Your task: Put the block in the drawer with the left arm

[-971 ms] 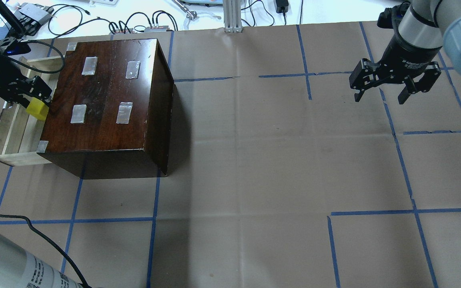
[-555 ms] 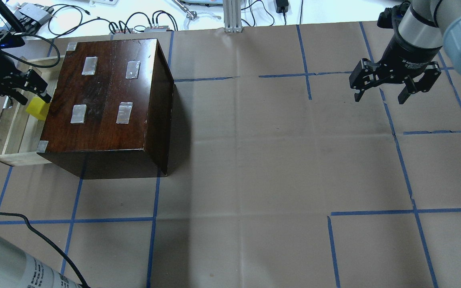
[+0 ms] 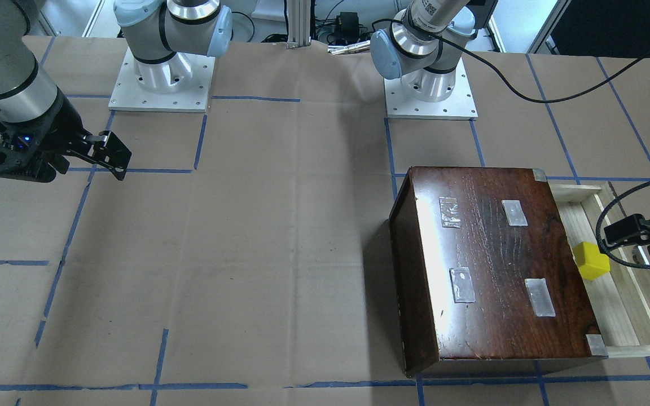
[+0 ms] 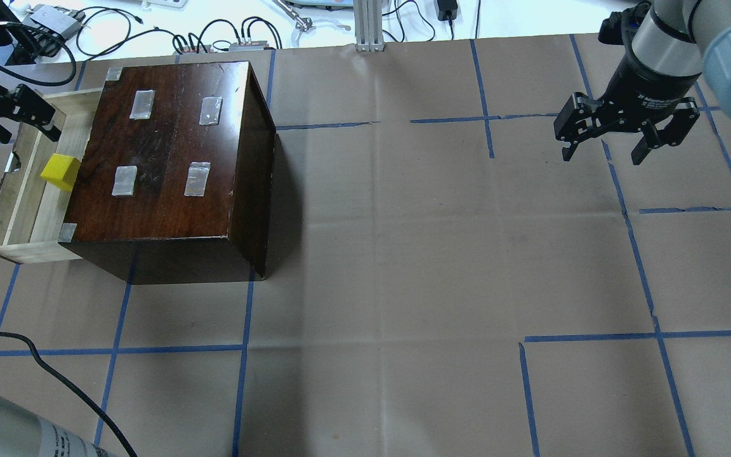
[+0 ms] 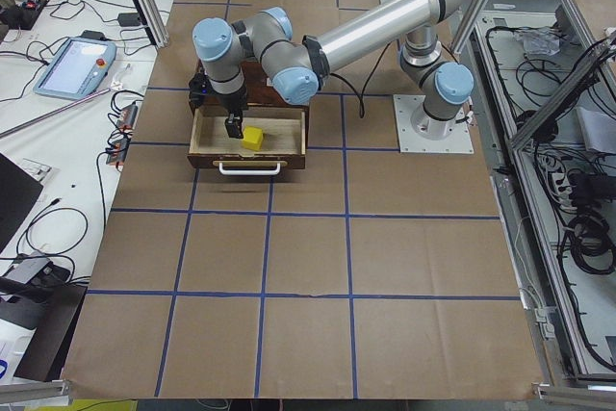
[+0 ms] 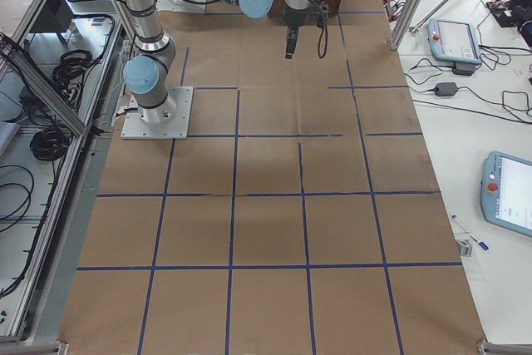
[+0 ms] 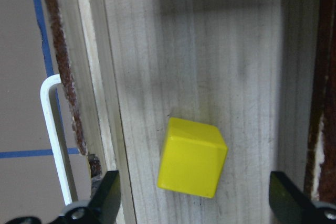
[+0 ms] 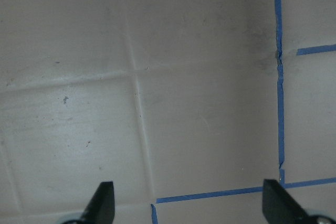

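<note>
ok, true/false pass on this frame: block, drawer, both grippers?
1. The block lies on the floor of the drawer. True.
2. The left gripper is shut on the block. False: it is open, its fingers apart from the block.
3. The drawer is pushed shut. False: it stands pulled out of the wooden box.
4. The right gripper is open and holds nothing. True.
</note>
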Available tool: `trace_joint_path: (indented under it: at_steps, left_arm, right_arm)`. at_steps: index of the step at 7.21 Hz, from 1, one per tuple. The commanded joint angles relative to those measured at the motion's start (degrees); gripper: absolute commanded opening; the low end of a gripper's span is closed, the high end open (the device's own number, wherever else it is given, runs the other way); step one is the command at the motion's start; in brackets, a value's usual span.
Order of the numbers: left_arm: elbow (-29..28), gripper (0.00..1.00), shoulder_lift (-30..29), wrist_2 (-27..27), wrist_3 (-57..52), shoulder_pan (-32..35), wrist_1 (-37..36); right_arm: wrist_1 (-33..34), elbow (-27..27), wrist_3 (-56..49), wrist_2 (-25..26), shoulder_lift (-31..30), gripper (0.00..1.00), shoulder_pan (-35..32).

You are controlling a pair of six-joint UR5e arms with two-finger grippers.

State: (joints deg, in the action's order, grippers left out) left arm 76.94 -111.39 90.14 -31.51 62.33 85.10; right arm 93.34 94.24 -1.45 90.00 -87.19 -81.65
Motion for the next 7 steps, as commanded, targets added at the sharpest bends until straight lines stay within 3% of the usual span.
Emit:
trace_joint_path:
  at_steps: [1,2,3,4,7]
  left_arm:
    - [0.40,0.99,3.18,5.56,3.80,6.18,1.11]
    - [0.66,0.99,5.64,5.40,8.78,9.44,6.17]
    - [0.75,0.99,7.58,1.75,15.27,13.22,10.83]
    - [1.27,0.99,9.60,-2.03,19.08,17.17,11.84]
    - [9.77,0.99,16.36,-1.72,28.69,23.10,10.80]
  right_arm:
    - [0.00,0.06,-0.04,0.00,0.00,1.00,0.00]
    - [0.00,0.06,0.04,0.00,0.00,1.00,0.00]
    - [0.00,0.06,-0.04,0.00,0.00,1.00,0.00]
    - [0.00,0.06,0.04,0.00,0.00,1.00,0.00]
    - [0.00,0.06,-0.04,0.00,0.00,1.00,0.00]
